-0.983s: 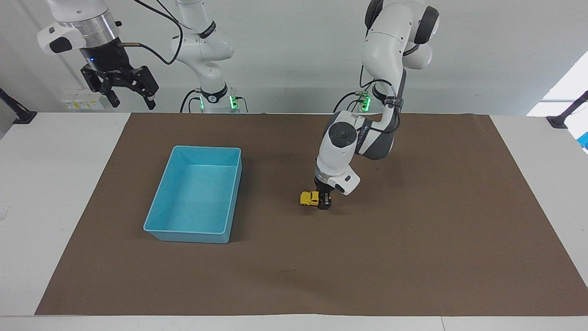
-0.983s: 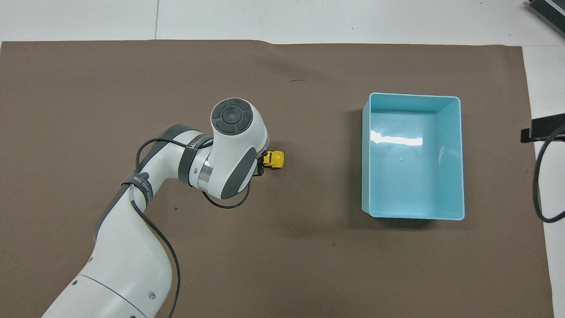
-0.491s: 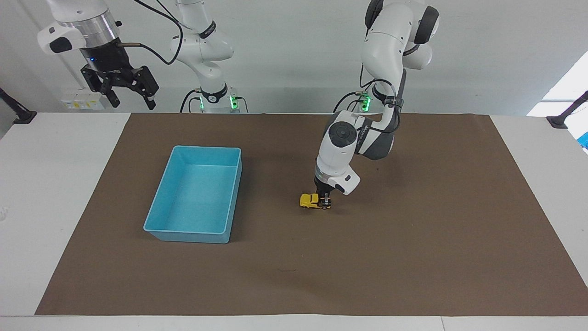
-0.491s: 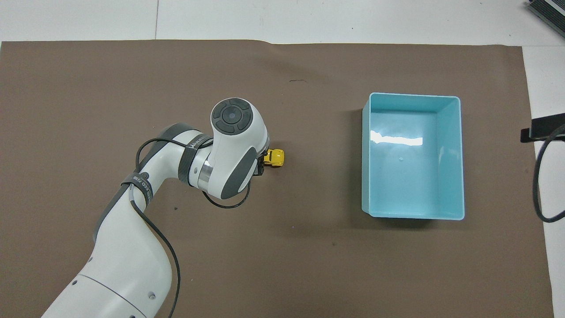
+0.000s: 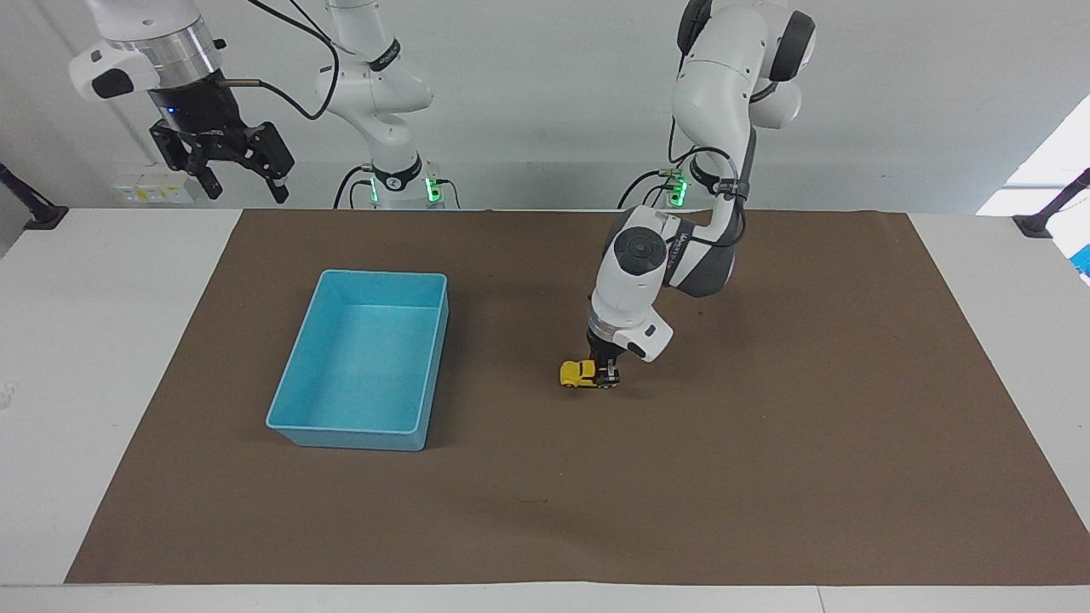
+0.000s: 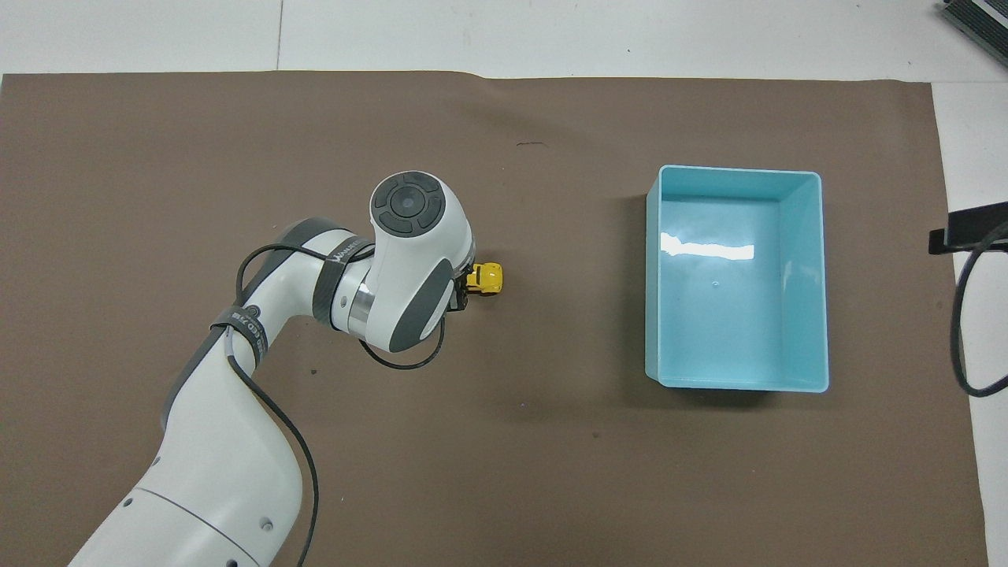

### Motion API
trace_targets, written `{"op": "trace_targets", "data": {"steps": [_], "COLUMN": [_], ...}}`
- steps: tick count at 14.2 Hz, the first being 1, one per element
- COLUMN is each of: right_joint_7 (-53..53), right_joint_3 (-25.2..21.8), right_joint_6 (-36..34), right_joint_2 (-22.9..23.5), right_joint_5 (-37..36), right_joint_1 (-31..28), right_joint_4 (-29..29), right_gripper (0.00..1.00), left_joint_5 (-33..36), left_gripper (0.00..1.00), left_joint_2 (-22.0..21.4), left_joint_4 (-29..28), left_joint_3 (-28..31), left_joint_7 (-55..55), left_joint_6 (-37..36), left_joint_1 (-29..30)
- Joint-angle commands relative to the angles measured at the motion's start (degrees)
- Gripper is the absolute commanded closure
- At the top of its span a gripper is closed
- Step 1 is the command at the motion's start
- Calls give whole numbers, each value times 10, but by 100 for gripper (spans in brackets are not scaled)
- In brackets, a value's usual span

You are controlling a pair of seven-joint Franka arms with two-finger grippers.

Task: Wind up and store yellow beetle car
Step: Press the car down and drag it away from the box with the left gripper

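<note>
The yellow beetle car [image 5: 578,373] sits low on the brown mat [image 5: 766,468], about mid-table, its nose toward the blue tray [image 5: 345,438]. My left gripper [image 5: 606,375] points straight down and is shut on the car's tail end. In the overhead view the left wrist covers most of that gripper, and only the car's front half [image 6: 488,278] shows beside it. My right gripper [image 5: 241,177] waits open, raised high above the table's edge at the right arm's end, with nothing in it.
The blue tray [image 6: 657,315] stands with nothing in it on the mat [image 6: 512,472], toward the right arm's end, a good hand's breadth from the car. A cable of the right arm [image 6: 965,315] hangs past the tray.
The left gripper has dragged the car a short way along the mat toward the left arm's end, away from the tray. The right arm has not moved.
</note>
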Motion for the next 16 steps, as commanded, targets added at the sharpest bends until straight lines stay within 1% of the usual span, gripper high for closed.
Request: {"op": "trace_targets", "data": {"steps": [1, 4, 9, 16], "right_joint_7": [13, 14, 13, 13], "right_joint_3": [2, 2, 2, 2], "right_joint_6": [15, 14, 15, 15], "right_joint_2": [-13, -13, -13, -13], "right_joint_5": [1, 1, 1, 1], "right_joint_1": [-5, -5, -5, -5], "right_joint_4": [-18, -18, -18, -18], "right_gripper": [0, 0, 0, 0], "left_joint_5": [1, 1, 2, 2], "left_gripper": [79, 77, 76, 73], "left_joint_2": [6, 5, 0, -3], "left_joint_4": [-5, -10, -17, -19], "left_joint_3": [5, 8, 8, 9], "left_joint_7": [14, 17, 59, 67], "left_joint_6": [-3, -4, -19, -23], "left_joint_1": [16, 24, 49, 77]}}
